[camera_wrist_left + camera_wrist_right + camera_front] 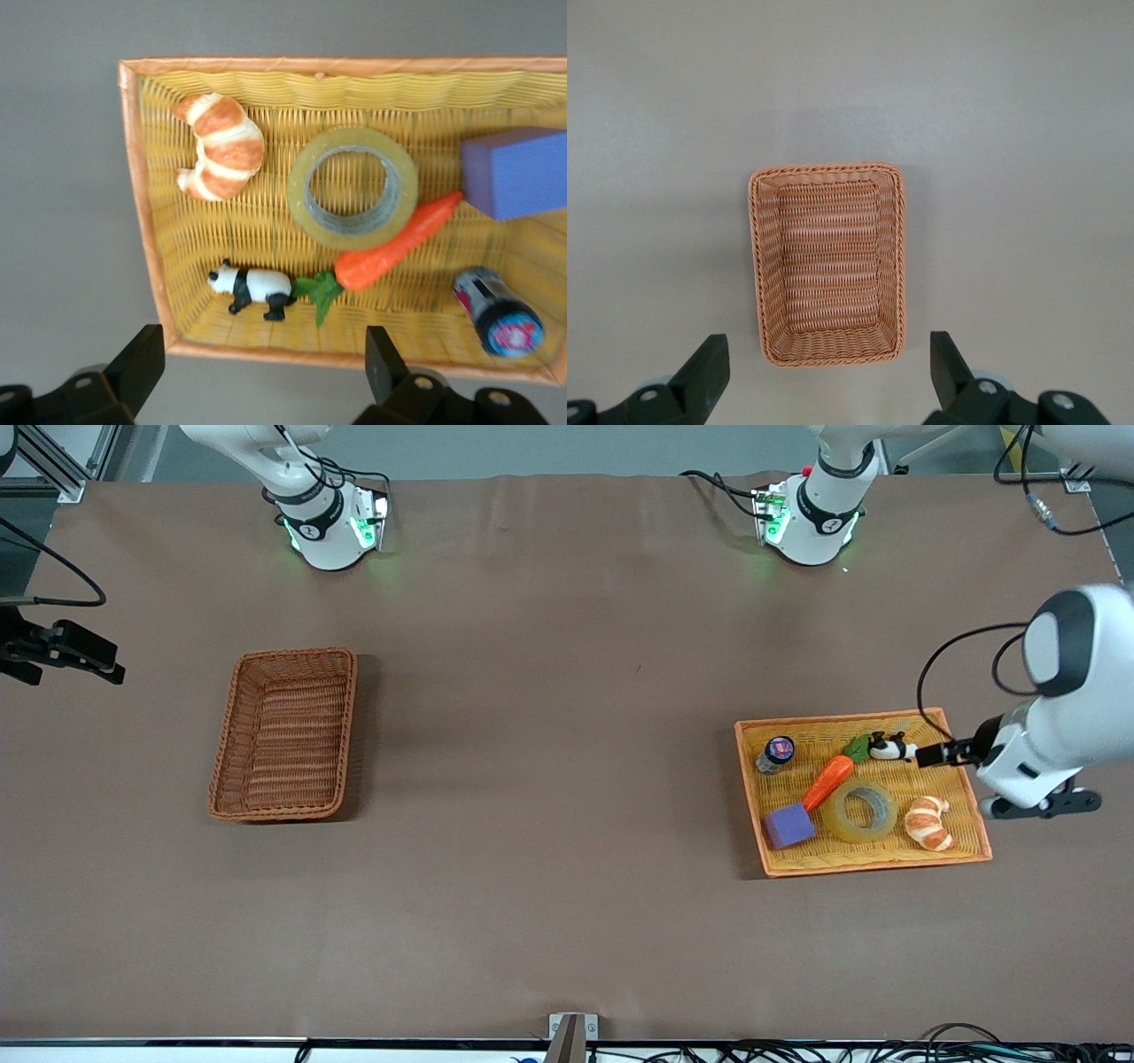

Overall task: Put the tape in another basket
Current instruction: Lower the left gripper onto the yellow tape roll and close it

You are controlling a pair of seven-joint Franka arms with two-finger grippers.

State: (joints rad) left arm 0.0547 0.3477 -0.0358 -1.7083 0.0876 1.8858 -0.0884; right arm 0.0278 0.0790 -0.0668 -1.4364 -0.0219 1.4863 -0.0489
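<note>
My left fingers [257,376], spread wide, hover over the yellow tray's [970,841] edge; the tape [860,811] lies flat inside it beside the carrot [828,779]. My right fingers [824,376], also spread, wait above the basket [285,735].

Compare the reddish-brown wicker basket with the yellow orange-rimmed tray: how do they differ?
The deep reddish-brown woven wicker basket holds nothing; the flat yellow tray with orange rim holds the yellowish tape roll and other items. The basket has raised sides and rounded corners; the tray is shallower, wider and sharper-cornered. The basket sits toward the right arm's end of the table, the tray toward the left arm's end. Both are rectangular and woven.
</note>
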